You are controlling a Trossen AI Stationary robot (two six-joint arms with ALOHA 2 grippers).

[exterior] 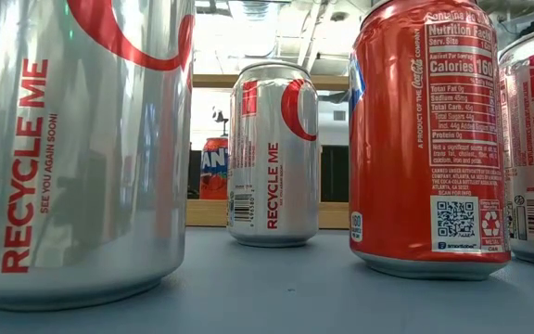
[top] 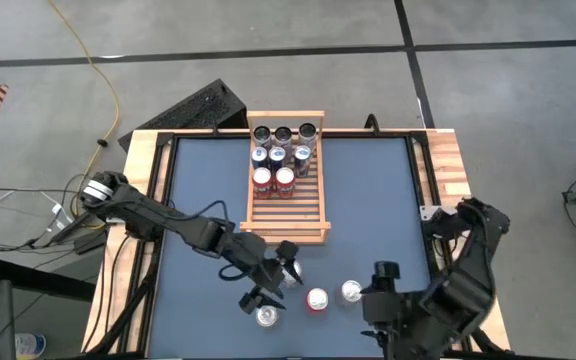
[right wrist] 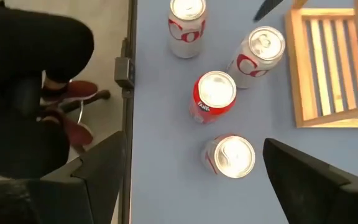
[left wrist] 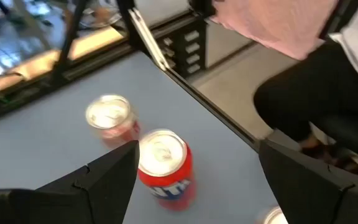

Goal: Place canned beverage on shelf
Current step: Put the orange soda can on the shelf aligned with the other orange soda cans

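Note:
Several loose cans stand upright on the blue table near its front edge: a red can point(top: 316, 300) point(right wrist: 213, 96) point(left wrist: 165, 168), a silver can point(top: 351, 292) point(right wrist: 232, 155) to its right and a silver can point(top: 267, 317) to its left. Another silver can point(right wrist: 258, 55) stands nearer the shelf point(top: 286, 180) point(right wrist: 328, 68), a light-wood slatted rack with several cans at its far end. My left gripper point(top: 276, 282) point(left wrist: 197, 180) hangs open above the table just before the shelf's near rail. My right gripper point(top: 383, 318) point(right wrist: 194, 186) is open, raised right of the cans.
A person in dark trousers point(right wrist: 30, 74) sits beyond the table's near edge. Wooden borders point(top: 448, 170) run along the table's sides. The shelf's near half holds bare slats point(top: 290, 215). In the low view the cans point(exterior: 273, 153) stand in front of the shelf's rail point(exterior: 207, 213).

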